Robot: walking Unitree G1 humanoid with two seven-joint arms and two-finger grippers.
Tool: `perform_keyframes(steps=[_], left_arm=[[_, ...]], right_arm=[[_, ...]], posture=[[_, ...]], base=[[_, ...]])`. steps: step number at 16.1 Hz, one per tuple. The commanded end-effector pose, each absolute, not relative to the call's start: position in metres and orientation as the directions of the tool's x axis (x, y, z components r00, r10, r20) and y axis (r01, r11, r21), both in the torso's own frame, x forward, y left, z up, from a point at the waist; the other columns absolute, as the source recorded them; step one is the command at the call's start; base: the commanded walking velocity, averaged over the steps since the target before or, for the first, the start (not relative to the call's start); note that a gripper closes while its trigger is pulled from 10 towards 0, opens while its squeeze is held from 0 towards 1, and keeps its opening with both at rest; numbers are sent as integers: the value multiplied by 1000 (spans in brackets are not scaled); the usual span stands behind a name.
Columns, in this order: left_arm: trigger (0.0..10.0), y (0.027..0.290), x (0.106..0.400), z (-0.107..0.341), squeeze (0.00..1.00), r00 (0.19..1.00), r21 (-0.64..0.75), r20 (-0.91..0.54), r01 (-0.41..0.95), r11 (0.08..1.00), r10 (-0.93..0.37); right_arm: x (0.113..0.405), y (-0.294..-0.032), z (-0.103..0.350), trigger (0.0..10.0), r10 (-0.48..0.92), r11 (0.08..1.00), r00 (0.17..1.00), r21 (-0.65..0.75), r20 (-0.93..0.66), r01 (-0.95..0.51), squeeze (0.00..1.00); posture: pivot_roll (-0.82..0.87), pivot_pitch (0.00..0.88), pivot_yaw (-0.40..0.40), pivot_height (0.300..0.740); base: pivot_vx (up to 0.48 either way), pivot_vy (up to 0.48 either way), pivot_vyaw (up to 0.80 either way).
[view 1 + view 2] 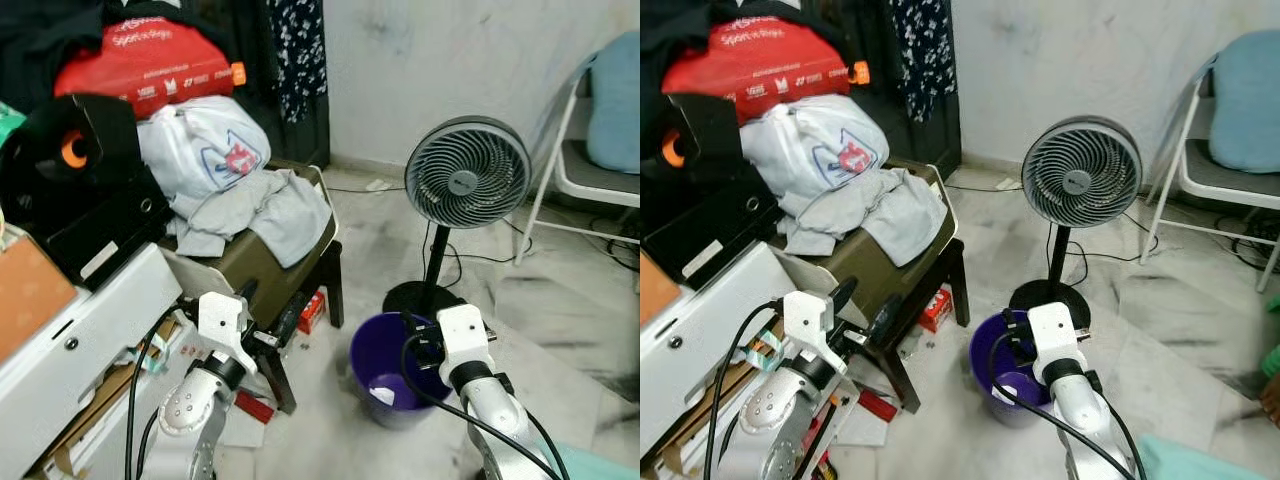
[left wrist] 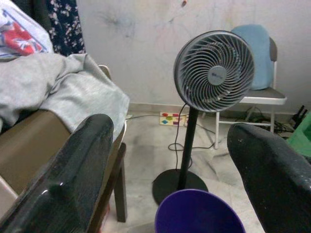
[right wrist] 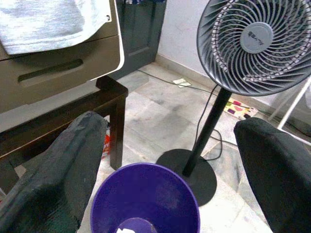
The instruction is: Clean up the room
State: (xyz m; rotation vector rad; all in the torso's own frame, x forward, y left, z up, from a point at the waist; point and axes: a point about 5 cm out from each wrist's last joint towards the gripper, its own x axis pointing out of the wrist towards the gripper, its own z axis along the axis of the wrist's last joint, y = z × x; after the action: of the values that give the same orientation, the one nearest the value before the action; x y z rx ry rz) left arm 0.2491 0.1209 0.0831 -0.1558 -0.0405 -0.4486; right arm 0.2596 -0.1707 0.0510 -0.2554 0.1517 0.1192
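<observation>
Purple bin (image 1: 392, 380) sits on the marble floor (image 1: 560, 330), just in front of the fan (image 1: 466, 172) base, beside the stool (image 1: 902, 300). A white scrap lies inside it. Right gripper (image 3: 170, 165) hovers over the bin's mouth, fingers spread wide, holding nothing. Left gripper (image 2: 170, 165) is also wide and empty, near the stool, facing the fan. Risks: the right arm's cable or wrist could clip the fan pole and tip it; a low pass could knock the bin over. The clothes (image 1: 250, 205) heaped on the stool overhang its edge and look ready to slide if bumped.
</observation>
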Motion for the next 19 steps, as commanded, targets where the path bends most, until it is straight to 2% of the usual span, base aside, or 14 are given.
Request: perform_keyframes(steps=[1, 13, 19], left_arm=[[10000, 122, 248, 82, 0, 898, -143, 72, 440, 887, -434], [10000, 119, 249, 80, 0, 896, -160, 66, 443, 882, -439], [10000, 121, 251, 78, 0, 903, -162, 55, 429, 889, -426]], right_arm=[[263, -168, 54, 10000, 111, 960, 983, -240, -147, -144, 0], [264, -170, 54, 10000, 111, 957, 983, -250, -148, -145, 0], [265, -171, 53, 10000, 108, 956, 982, -257, -154, -145, 0]], posture=[[-192, 0, 91, 740], [-201, 0, 90, 740], [-200, 0, 89, 740]], base=[[360, 0, 0], [392, 0, 0], [0, 0, 0]])
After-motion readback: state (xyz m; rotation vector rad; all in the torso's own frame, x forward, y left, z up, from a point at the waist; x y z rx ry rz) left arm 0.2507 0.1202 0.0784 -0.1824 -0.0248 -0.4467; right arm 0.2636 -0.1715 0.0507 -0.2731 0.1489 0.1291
